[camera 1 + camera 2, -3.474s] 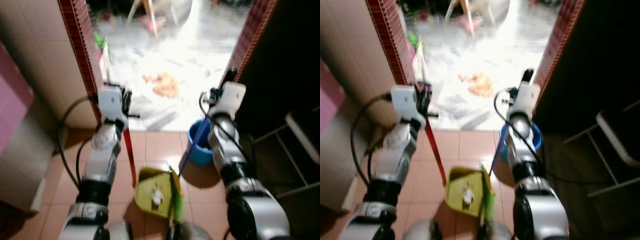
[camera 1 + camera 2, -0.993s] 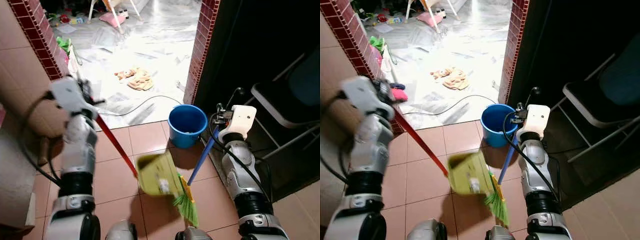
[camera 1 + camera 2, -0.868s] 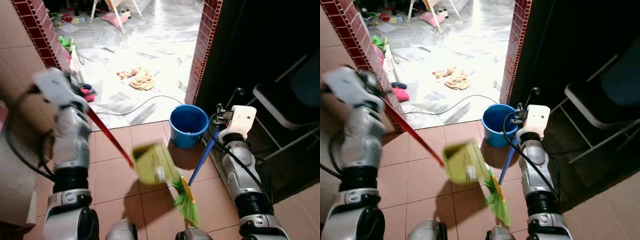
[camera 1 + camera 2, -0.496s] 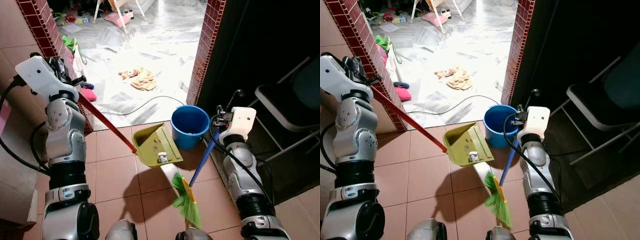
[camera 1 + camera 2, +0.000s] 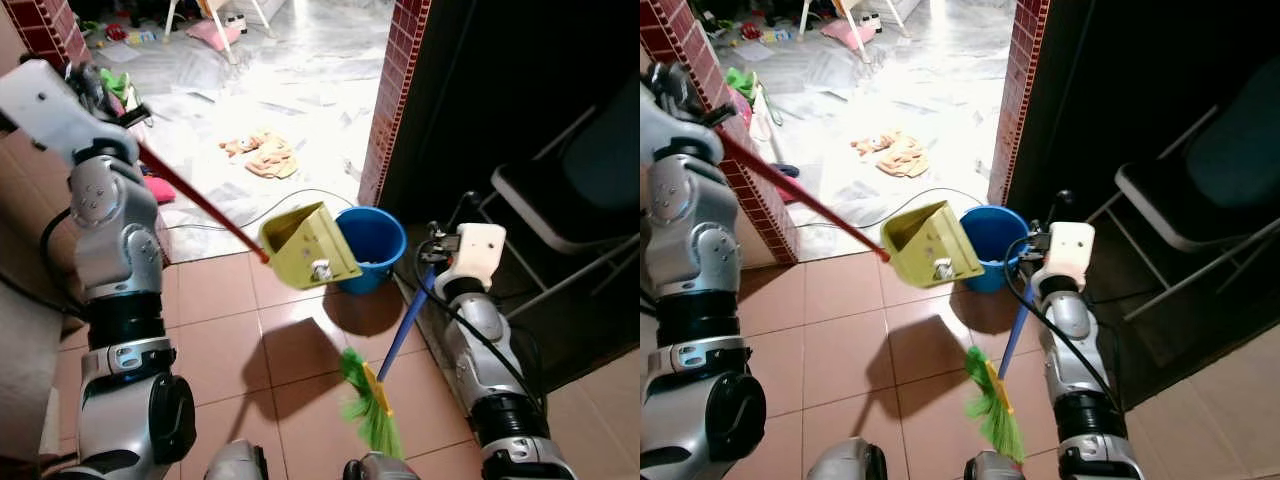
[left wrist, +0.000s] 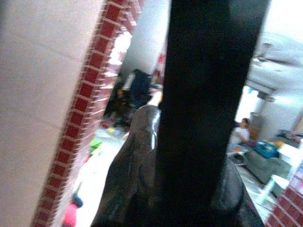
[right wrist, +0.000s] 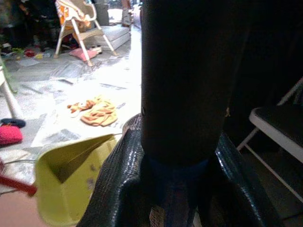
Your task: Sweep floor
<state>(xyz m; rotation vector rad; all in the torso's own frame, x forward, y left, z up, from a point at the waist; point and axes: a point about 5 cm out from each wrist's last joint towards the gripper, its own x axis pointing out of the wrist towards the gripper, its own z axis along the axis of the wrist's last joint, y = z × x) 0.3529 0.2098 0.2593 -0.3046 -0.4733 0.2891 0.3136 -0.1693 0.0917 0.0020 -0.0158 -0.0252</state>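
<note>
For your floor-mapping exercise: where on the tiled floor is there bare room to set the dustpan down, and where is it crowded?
Free: the terracotta tiles between the left arm and the broom head. Crowded: around the blue bucket, where the raised dustpan, the broom handle and a chair cluster; the doorway floor beyond holds a cable and a rag.

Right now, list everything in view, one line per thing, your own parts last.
dustpan: one, yellow-green on a red handle, raised beside the bucket's rim, a small pale scrap inside
bucket: one, blue, on the tiles by the brick doorway
broom: one, green bristles, blue stick, bristles on the floor
cloth: one, orange, on the pale floor beyond
cable: one, dark, across that floor
folding chair: one, dark seat, right
left gripper: shut on the dustpan handle, raised high
right gripper: shut on the broom stick
</note>
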